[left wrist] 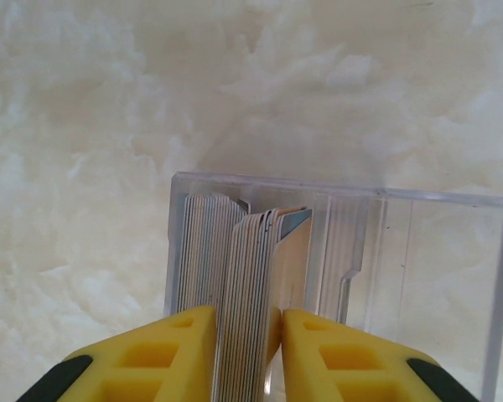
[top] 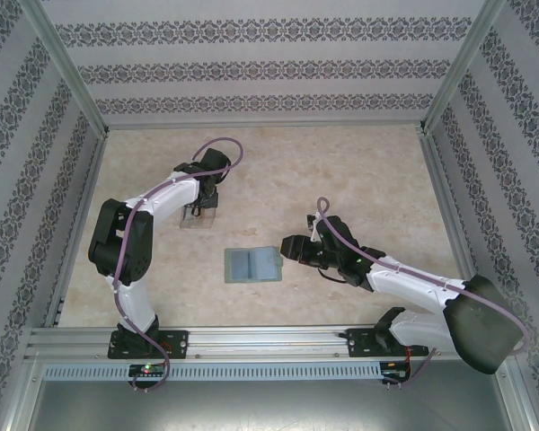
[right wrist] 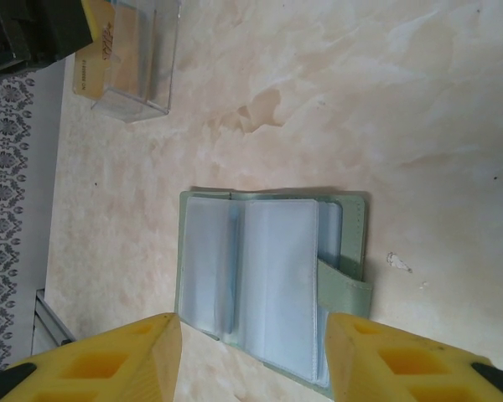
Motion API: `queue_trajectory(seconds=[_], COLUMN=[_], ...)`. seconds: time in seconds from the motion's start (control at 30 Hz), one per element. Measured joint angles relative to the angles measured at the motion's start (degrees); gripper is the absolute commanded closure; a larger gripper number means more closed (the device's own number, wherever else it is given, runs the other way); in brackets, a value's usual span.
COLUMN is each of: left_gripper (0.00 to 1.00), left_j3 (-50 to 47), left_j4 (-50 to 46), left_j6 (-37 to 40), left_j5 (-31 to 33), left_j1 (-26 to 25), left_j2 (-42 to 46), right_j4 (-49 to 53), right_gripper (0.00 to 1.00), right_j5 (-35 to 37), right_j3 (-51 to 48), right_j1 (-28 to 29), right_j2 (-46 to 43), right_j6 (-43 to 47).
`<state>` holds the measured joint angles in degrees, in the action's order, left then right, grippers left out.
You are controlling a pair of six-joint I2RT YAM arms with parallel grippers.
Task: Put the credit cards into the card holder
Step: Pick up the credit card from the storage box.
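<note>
Left pincer (left wrist: 249, 347): low centre of the left wrist view, yellow fingers (left wrist: 180, 347) set on either side of a pack of cards (left wrist: 251, 268). The pads are still part open around the pack, so I read it as not yet pinching the cards.

Cards stand on edge in the clear stand (left wrist: 427, 251), mid frame. A second pack sits just left of the one between the fingers, and a blue corner shows at the right.

Wallet (right wrist: 268, 276): lies open and flat on the table (right wrist: 419, 100), centre of the right wrist view, clear pockets up, snap tab at its right edge. It is well apart from the stand, which sits in that frame's upper left.

Right pincer (right wrist: 251, 335): spread wide and holding nothing, fingers at the bottom of the frame on either side of the wallet's lower edge.

Step in hand, as I judge it: drawing cards out of the stand.
- The grip spans many cards; too many is the risk. Take fewer if possible.
- Lift straight up along the slot walls, so the light stand is not dragged or tipped.
- Keep the pads square, as thin plastic can fan or slip.
- The right pincer would do well to pin the wallet before a card goes in.
</note>
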<state>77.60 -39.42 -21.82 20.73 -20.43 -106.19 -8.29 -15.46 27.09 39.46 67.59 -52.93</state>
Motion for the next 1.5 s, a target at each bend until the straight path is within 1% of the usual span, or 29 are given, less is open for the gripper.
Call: queue_trajectory(seconds=[0.13,0.2,0.37,0.83,1.2,1.23,1.33,1.37,1.4,1.47,1.5], left_gripper=[0.72,0.74,1.0,1.0,1.0,1.0,0.9,0.9,0.9,0.97,0.98], left_j3=[0.5,0.6,1.2,2.9,3.6,3.7,4.0,4.2,4.2,4.3,4.3], left_j4=[-0.9,-0.9,-1.7,-3.8,-5.1,-5.2,-5.5,-5.6,-5.7,-5.9,-6.0], left_j6=[0.0,0.0,0.9,1.1,1.1,1.1,1.1,1.1,1.1,1.1,1.1], left_j5=[1.3,1.6,2.1,0.9,0.3,0.3,0.3,0.3,0.3,0.6,0.8], left_j1=[-0.6,-1.0,-1.3,-1.4,-1.4,-1.4,-1.4,-1.4,-1.4,-1.5,-1.5], left_j2=[0.0,0.0,0.0,0.0,0.0,0.0,0.0,0.0,0.0,0.0,0.0], right_j4=[0.0,0.0,0.0,0.0,-0.1,-0.1,-0.1,-0.1,0.0,-0.1,-0.1], right_gripper=[0.5,0.5,0.5,0.5,0.49,0.49,0.49,0.49,0.49,0.49,0.49], right_j5=[0.0,0.0,0.0,0.0,-0.4,-0.4,-0.4,-0.4,-0.4,-0.4,-0.4], right_j3=[-0.1,-0.1,-0.1,-0.1,0.3,0.3,0.6,0.8,0.9,1.1,1.2], right_j1=[-0.4,-0.4,-0.4,-0.4,-0.3,-0.3,-0.3,-0.3,-0.3,-0.3,-0.3], right_j2=[-0.1,-0.1,-0.1,1.0,3.7,3.8,4.2,4.3,4.3,4.3,4.3], right_j6=[0.0,0.0,-0.2,-0.9,-0.9,-0.9,-0.9,-0.9,-0.9,-0.9,-0.9])
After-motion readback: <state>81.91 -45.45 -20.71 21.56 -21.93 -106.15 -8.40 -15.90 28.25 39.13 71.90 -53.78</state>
